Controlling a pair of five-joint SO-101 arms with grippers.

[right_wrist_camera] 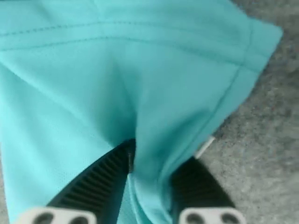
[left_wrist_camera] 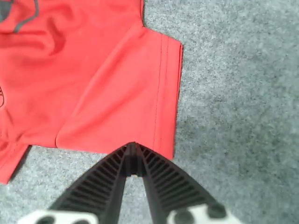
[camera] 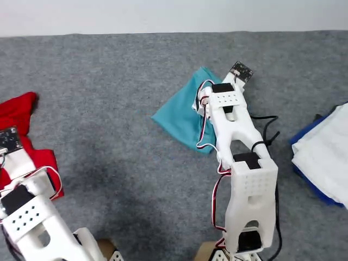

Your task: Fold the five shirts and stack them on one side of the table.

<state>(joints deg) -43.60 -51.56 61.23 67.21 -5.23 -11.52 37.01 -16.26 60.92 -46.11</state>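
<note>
cloth: limp, light, quick to slump

teal shirt [camera: 179, 117] lies mid-table, and the right gripper [right_wrist_camera: 149, 163] is closing on a fold of it. hems and corners look like the best holds. left gripper [left_wrist_camera: 134, 161], fingers pressed together, sits at the red shirt [left_wrist_camera: 93, 70] sleeve hem. the high view adds the folded stack [camera: 326, 157] at the right edge, and the wrist views add stitching.

A fold of the teal shirt [right_wrist_camera: 93, 70] sits between the right gripper [right_wrist_camera: 156, 156]'s fingers [right_wrist_camera: 107, 172], the rest spreading beyond their tips. The sleeve [left_wrist_camera: 131, 93] lies just ahead of the left gripper [left_wrist_camera: 133, 154]'s pressed-together fingertips. The shirt stack [camera: 326, 155] lies well aside.
</note>
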